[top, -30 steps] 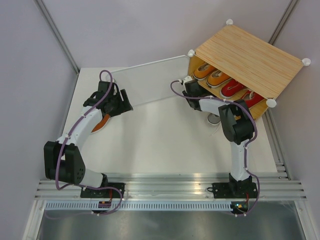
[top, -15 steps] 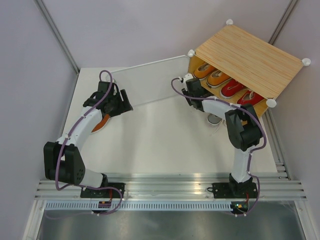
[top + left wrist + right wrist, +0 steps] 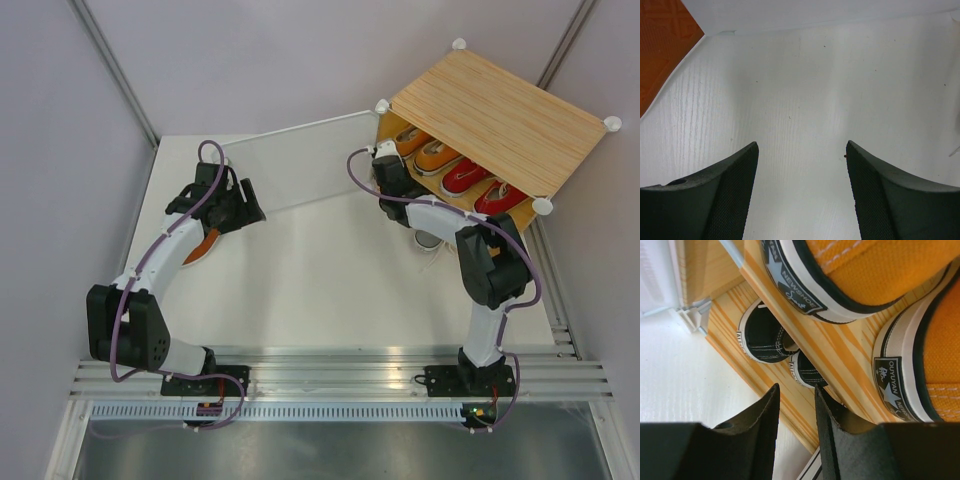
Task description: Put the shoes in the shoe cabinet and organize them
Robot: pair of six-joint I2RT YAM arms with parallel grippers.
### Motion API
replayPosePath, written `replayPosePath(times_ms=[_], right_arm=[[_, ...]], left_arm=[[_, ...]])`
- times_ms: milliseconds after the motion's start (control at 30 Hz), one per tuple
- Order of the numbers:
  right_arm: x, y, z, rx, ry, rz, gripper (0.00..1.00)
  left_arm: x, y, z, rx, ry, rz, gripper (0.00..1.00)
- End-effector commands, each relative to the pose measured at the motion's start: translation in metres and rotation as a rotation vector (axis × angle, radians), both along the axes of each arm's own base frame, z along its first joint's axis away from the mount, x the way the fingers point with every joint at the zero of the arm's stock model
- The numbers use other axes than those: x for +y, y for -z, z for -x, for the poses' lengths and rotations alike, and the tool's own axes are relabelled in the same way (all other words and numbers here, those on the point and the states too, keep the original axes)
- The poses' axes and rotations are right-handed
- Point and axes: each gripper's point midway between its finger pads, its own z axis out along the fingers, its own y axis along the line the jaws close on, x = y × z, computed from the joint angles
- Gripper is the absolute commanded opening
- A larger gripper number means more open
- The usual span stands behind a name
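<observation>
Orange shoes [image 3: 880, 270] sit inside the shoe cabinet [image 3: 500, 115]; right gripper [image 3: 796, 389] at its front, jaws narrowly apart; left gripper [image 3: 802, 145] well away, wide.

The top of the shoe cabinet [image 3: 500, 110] hides all but the ends of the shelved shoes [image 3: 465, 175]; the left arm [image 3: 160, 252] covers a shoe [image 3: 205, 245] bar its orange sole; a grey shoe [image 3: 430, 240] lies mostly under the right arm [image 3: 485, 265]; the right wrist view crops the orange shoes [image 3: 880, 270], and the shelf [image 3: 840, 355] half hides the black pair [image 3: 765, 335].
</observation>
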Motion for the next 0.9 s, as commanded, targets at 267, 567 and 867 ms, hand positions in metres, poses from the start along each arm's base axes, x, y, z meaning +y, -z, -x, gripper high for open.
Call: replayPosePath(times_ms=[267, 567, 867], right_arm=[[-0.018, -0.008, 0.008, -0.041, 0.089, -0.003, 0.41], [-0.004, -0.03, 0.069, 0.058, 0.095, -0.143, 0.48], [-0.017, -0.02, 0.115, 0.067, 0.249, -0.293, 0.5]], left_arm=[[0.005, -0.014, 0.001, -0.047, 0.001, -0.013, 0.75], [0.004, -0.014, 0.0, -0.045, 0.005, -0.01, 0.75], [0.002, -0.014, 0.001, -0.043, 0.011, -0.002, 0.75]])
